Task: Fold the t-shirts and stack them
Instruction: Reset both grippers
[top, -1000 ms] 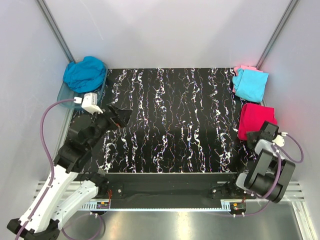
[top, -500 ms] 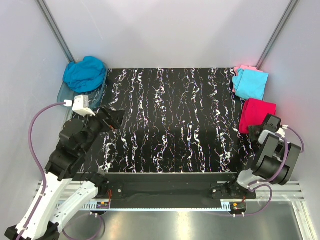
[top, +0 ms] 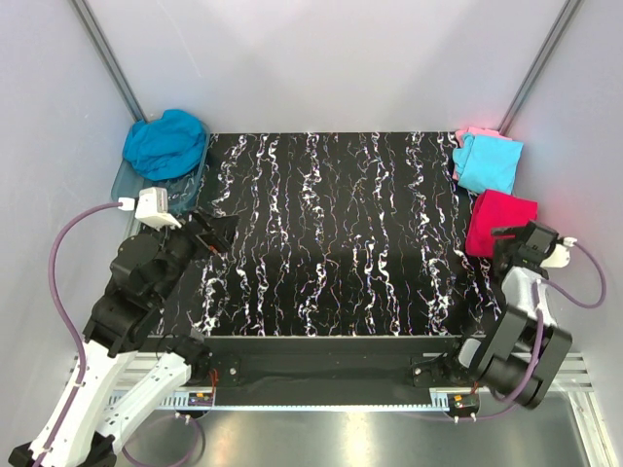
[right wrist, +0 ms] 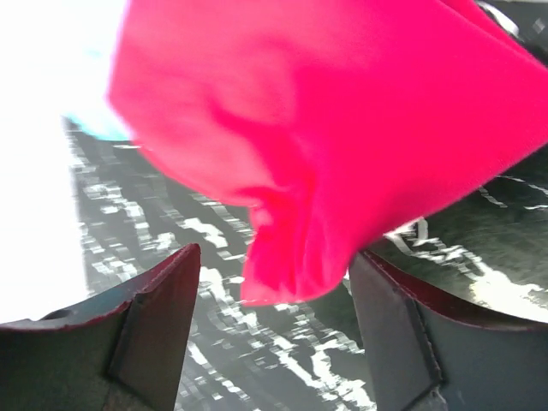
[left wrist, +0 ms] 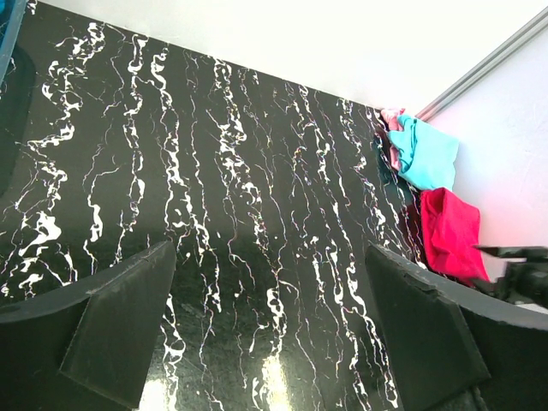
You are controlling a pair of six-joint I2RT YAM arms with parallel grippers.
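The folded bright pink-red t-shirt (top: 498, 222) lies at the table's right edge, just in front of the light cyan t-shirt (top: 487, 163), which rests on a pale pink one (top: 475, 132). My right gripper (top: 508, 241) sits at the red shirt's near edge. In the right wrist view its jaws are open (right wrist: 274, 300), and a corner of the red cloth (right wrist: 325, 128) lies loose between them, unpinched. A teal-blue t-shirt (top: 165, 143) is heaped in the tub at the far left. My left gripper (top: 219, 233) hovers open over bare table (left wrist: 270, 325).
The clear bluish plastic tub (top: 125, 181) stands at the far left corner, next to the left arm. White walls with metal corner posts (top: 531, 73) close in the black marbled table (top: 341, 224). The left wrist view also catches the cyan shirt (left wrist: 425, 152) and red shirt (left wrist: 447, 231).
The right gripper's jaws have spread and let go of the pink-red shirt, and the arm has swung slightly right. The left arm has drawn back to the left, still open.
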